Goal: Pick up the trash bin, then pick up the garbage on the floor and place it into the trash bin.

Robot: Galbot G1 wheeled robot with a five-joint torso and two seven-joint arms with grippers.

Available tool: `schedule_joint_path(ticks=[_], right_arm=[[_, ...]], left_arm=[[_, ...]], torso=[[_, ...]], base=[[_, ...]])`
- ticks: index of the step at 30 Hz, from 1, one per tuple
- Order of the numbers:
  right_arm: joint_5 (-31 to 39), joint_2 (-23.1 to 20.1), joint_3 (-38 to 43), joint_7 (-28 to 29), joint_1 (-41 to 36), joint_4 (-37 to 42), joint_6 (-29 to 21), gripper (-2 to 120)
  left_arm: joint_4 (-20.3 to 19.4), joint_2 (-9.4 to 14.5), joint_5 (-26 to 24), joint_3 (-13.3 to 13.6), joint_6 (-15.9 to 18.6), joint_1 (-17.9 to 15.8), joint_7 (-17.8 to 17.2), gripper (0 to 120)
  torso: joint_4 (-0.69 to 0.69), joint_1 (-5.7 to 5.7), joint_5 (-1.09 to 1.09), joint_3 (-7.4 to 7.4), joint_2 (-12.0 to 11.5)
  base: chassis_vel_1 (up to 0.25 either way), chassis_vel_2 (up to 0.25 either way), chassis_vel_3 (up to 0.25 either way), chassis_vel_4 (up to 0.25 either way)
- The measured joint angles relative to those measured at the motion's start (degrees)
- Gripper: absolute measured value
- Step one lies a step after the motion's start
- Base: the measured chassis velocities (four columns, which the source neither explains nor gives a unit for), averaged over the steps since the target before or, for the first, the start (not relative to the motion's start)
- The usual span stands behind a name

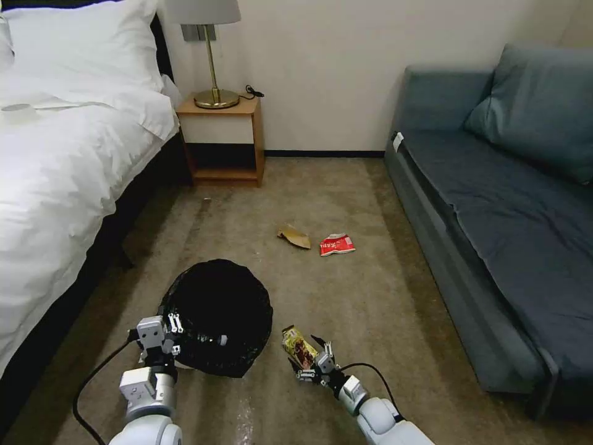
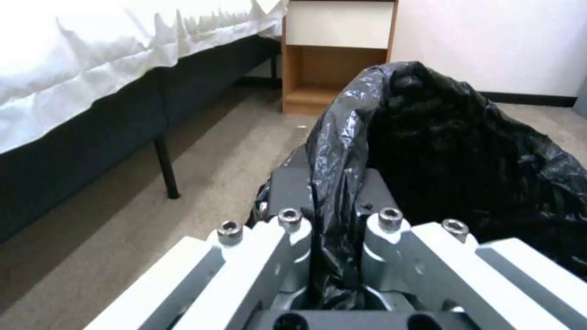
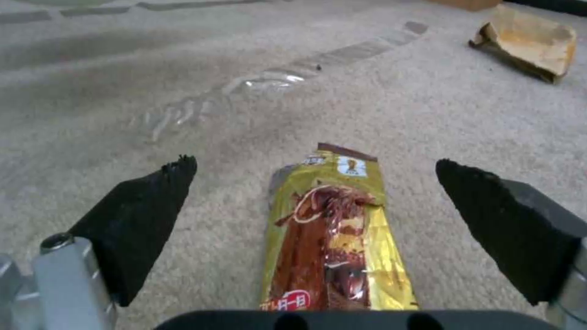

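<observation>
Right gripper (image 3: 315, 183) fingers spread wide, snack wrapper (image 3: 333, 238) between, untouched; left gripper (image 2: 333, 215) pinching trash bin (image 1: 216, 315) liner.

I see a white bed (image 1: 68, 154) left and a blue-grey sofa (image 1: 494, 216) right. Between them, a brass lamp (image 1: 213, 62) stands on the wooden nightstand (image 1: 225, 139).
</observation>
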Motion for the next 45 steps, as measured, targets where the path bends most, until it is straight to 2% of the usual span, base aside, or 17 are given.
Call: schedule_joint_path(ticks=[8, 17, 34, 36, 37, 40, 41, 45], right_arm=[[-0.16, 0.99, 1.23, -2.78, 2.21, -4.60, 0.16, 100], [2.12, 0.55, 1.77, -2.31, 3.78, -6.24, -2.37, 100], [0.93, 1.32, 3.38, -6.44, 6.35, -13.87, -0.56, 100], [0.66, 1.38, 3.64, -7.05, 6.51, -14.75, 0.07, 92], [0.66, 1.38, 3.64, -7.05, 6.51, -14.75, 0.07, 92], [0.59, 1.54, 3.65, -7.29, 6.51, -15.06, 0.34, 77], [0.59, 1.54, 3.65, -7.29, 6.51, -15.06, 0.34, 77], [0.58, 1.68, 3.71, -7.27, 6.69, -15.20, 0.36, 62]], left_arm=[[0.32, 0.17, -0.35, -0.47, -0.04, -0.32, 0.07, 5], [0.79, 0.28, -0.42, -0.55, -0.02, -0.96, 0.09, 5], [1.40, 0.24, -0.41, -0.71, 0.08, -1.45, 0.09, 5], [1.45, 0.28, -0.42, -0.82, 0.13, -1.59, 0.06, 5], [1.45, 0.28, -0.42, -0.82, 0.13, -1.59, 0.06, 5], [1.46, 0.29, -0.38, -0.76, 0.21, -1.73, 0.02, 5], [1.46, 0.29, -0.38, -0.76, 0.21, -1.73, 0.02, 5], [1.46, 0.31, -0.35, -0.76, 0.26, -1.77, -0.11, 5]], torso=[[0.00, 0.00, 0.01, 0.00, 0.00], [0.00, 0.00, 0.01, 0.00, 0.00], [0.00, 0.00, 0.00, 0.00, 0.00], [0.00, 0.00, 0.00, 0.00, 0.00], [0.00, 0.00, 0.00, 0.00, 0.00], [0.00, 0.00, 0.01, 0.00, 0.00], [0.00, 0.00, 0.01, 0.00, 0.00], [0.00, 0.00, 0.01, 0.00, 0.00]], base=[[0.000, 0.000, 0.000, 0.000], [0.000, 0.000, 0.000, 0.000], [0.000, 0.000, 0.000, 0.000], [0.000, 0.000, 0.000, 0.000], [0.000, 0.000, 0.000, 0.000], [0.000, 0.000, 0.000, 0.000], [0.000, 0.000, 0.000, 0.000], [0.000, 0.000, 0.000, 0.000]])
